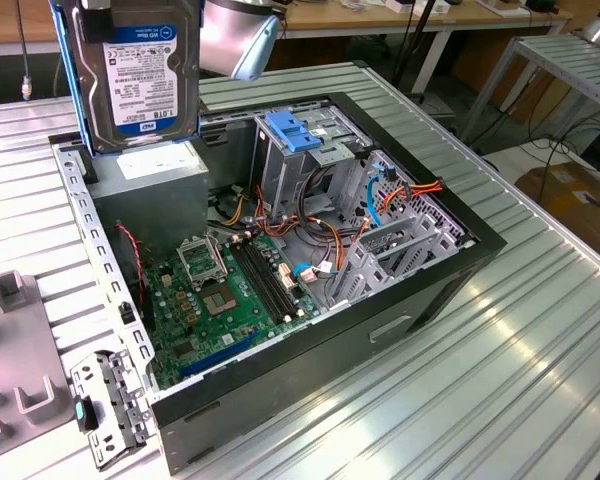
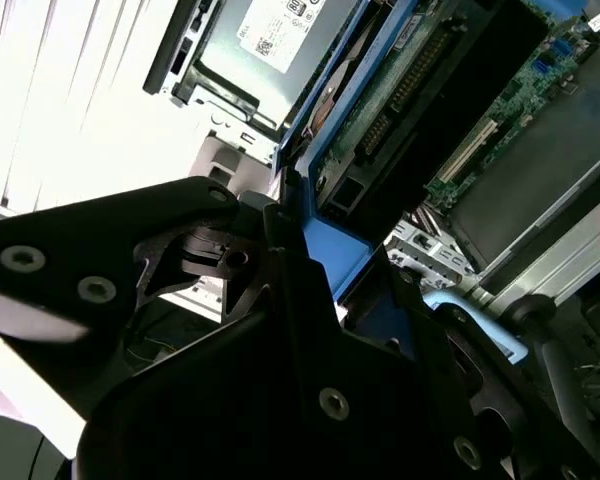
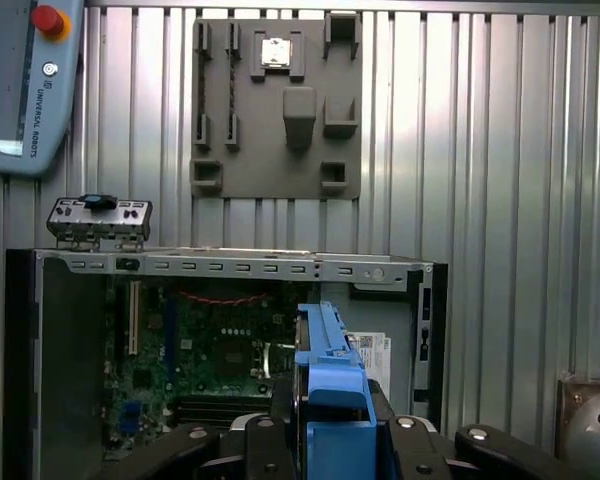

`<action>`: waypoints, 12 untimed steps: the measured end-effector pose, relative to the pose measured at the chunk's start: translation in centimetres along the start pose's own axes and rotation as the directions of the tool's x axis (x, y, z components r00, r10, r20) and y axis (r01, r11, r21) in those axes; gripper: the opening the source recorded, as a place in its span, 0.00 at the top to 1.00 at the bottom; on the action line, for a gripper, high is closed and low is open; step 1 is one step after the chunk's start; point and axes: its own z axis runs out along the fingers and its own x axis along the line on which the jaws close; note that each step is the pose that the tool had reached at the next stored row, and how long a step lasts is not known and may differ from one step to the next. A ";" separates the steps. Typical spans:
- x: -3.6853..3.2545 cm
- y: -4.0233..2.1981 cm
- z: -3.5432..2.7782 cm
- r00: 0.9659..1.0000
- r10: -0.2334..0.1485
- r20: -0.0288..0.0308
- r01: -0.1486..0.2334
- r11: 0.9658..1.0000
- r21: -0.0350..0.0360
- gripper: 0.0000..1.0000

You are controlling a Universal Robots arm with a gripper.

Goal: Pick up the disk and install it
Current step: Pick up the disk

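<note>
- The worktop [image 1: 540, 330] is bare ribbed aluminium. A long run of its ribs shows to the exterior view's right of the case, and other benches and trailing cables stand beyond it.
- The computer case [image 1: 280, 400] lies on its side, black-walled, with its open side up. A perforated metal rim [image 1: 90, 250] runs along its edge at the exterior view's left.
- A green motherboard [image 1: 230, 290] fills the nearer half of the case. A grey drive cage [image 1: 310, 175] stands in the farther half, with orange and blue cables strung between them.
- A grey slotted tray [image 1: 10, 390] lies on the worktop at the exterior view's left, apart from the case.
- The disk [image 1: 140, 70] hangs upright in the air above the case's far corner, over the grey power supply box [image 1: 155, 180], and touches nothing below it. It has a dark metal body and a white-and-blue label facing the exterior camera. A bright blue carrier rail runs down its edge (the second wrist view shows its green circuit-board side and a row of connector pins).
- The claw [image 3: 335, 445] is closed on the disk, with a black finger on each side of the blue rail.
- A paler blue slotted bracket [image 1: 295, 135] sits on top of the drive cage, well apart from the disk, with open air between them.
- A small metal port plate [image 1: 105, 405] juts from the rim at the case's near corner.
</note>
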 end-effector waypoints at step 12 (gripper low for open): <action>1.82 -2.12 0.31 1.000 0.000 0.001 0.000 1.000 0.000 0.63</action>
